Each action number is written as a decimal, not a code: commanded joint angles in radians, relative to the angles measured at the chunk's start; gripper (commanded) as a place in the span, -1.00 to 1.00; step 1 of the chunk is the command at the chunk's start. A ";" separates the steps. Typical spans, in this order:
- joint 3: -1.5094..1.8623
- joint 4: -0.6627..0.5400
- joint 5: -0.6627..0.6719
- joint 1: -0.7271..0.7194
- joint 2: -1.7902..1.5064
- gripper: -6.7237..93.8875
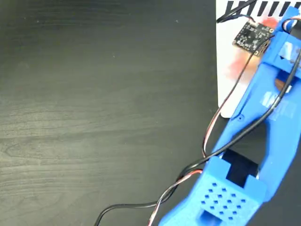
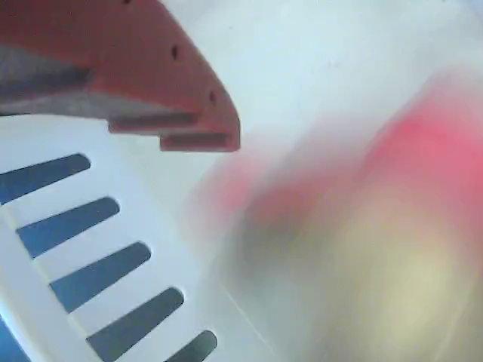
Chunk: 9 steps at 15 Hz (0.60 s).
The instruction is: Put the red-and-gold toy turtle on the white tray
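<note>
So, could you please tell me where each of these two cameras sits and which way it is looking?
Fixed view: above the dark table, looking straight down; the blue arm crosses the right side, over the white tray.
Wrist view: on the arm, close above the tray, looking down; a red finger shows top left, a red-and-gold blur at right.
Shared: the tray with its dark stripes.

A dark wood-grain table [image 1: 94,103] fills most of the fixed view, its surface bare.
</note>
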<state>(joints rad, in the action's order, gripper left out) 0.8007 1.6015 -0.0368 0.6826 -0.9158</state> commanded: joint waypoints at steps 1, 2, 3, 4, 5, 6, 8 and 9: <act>0.000 0.015 -0.002 -0.005 -0.052 0.24; 0.000 0.015 -0.002 -0.006 -0.055 0.24; 0.000 0.015 -0.003 -0.006 -0.057 0.23; -0.003 0.015 -0.003 -0.006 -0.058 0.23; -0.005 0.015 -0.005 -0.006 -0.061 0.23; -0.005 0.012 -0.005 -0.008 -0.067 0.20; 0.014 -0.028 -0.017 -0.008 -0.107 -0.51; 0.031 -0.055 -0.034 -0.008 -0.146 -0.86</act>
<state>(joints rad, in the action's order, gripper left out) 0.8237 1.5708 -0.0506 0.6703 -0.9173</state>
